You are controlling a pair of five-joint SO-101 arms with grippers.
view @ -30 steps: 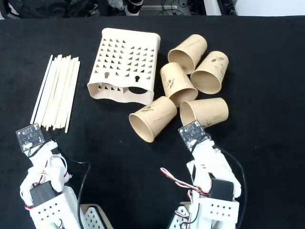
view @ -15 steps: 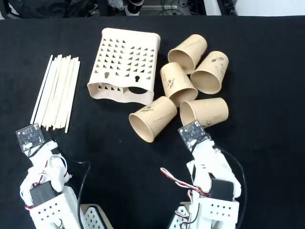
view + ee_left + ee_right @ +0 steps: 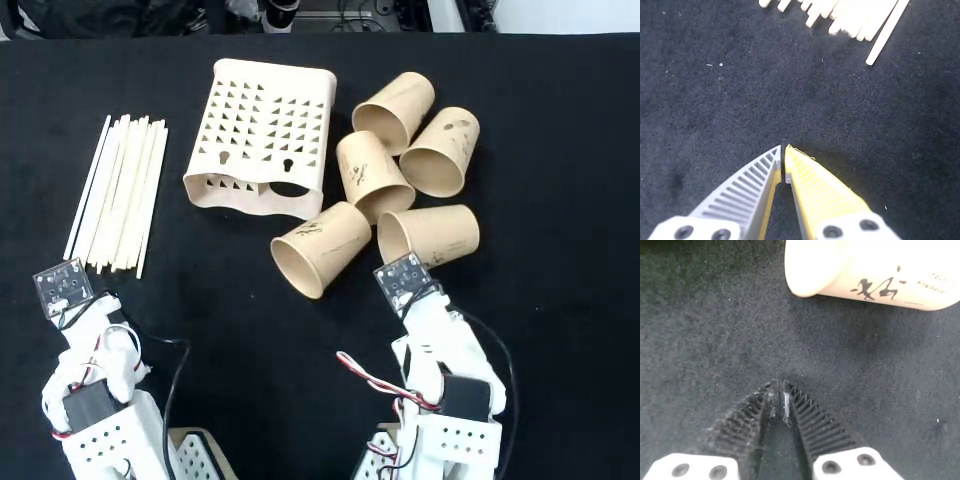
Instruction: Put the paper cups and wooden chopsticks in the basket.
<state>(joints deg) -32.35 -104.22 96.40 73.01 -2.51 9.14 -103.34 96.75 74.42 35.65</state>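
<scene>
Nothing legible. The paper cups (image 3: pixel 322 248) carry dark brush-like marks; the nearest cup (image 3: pixel 880 270) also shows fine print lines, too small to read.

Wooden chopsticks (image 3: pixel 850 15), left wrist view: ends visible, lengths cut by edge. Paper cup (image 3: pixel 880 270), right wrist view: base cut by edge.

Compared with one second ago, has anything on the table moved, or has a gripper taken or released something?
Nothing visibly changed. The five paper cups, the chopsticks and the basket lie where they were. The left gripper and the right gripper stay shut and empty.
</scene>
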